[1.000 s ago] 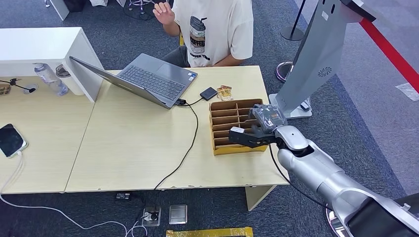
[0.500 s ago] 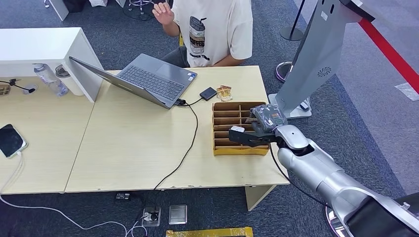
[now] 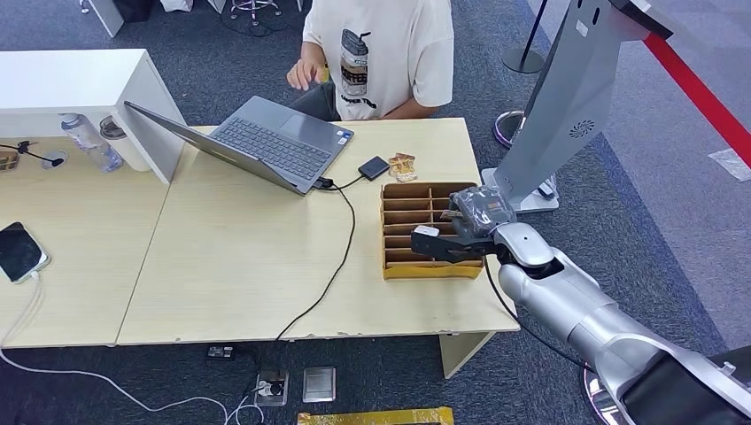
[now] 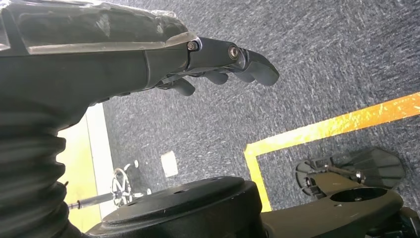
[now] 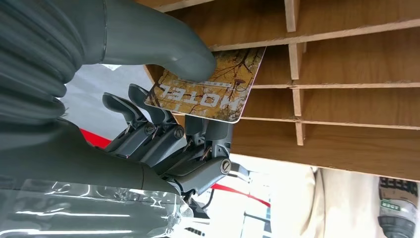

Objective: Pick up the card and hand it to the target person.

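My right hand (image 3: 462, 232) hovers over the right side of a wooden slotted box (image 3: 428, 270) on the table. In the right wrist view, my right hand (image 5: 163, 139) pinches a brown patterned hotel card (image 5: 210, 89) between the thumb and the darker fingers, just in front of the box's dividers (image 5: 346, 74). Whether the card's far edge still sits in a slot I cannot tell. The person (image 3: 381, 53) in a white T-shirt sits behind the table's far edge. My left hand (image 4: 218, 59) hangs over the carpet with nothing in it.
An open laptop (image 3: 257, 142) with a black cable (image 3: 341, 257) lies left of the box. A small black device (image 3: 374, 167) and two more cards (image 3: 403, 165) lie behind the box. A grey kiosk stand (image 3: 567, 106) rises to the right of the table.
The person's raised hand has come down toward the laptop. My right hand with the card has barely moved over the box.
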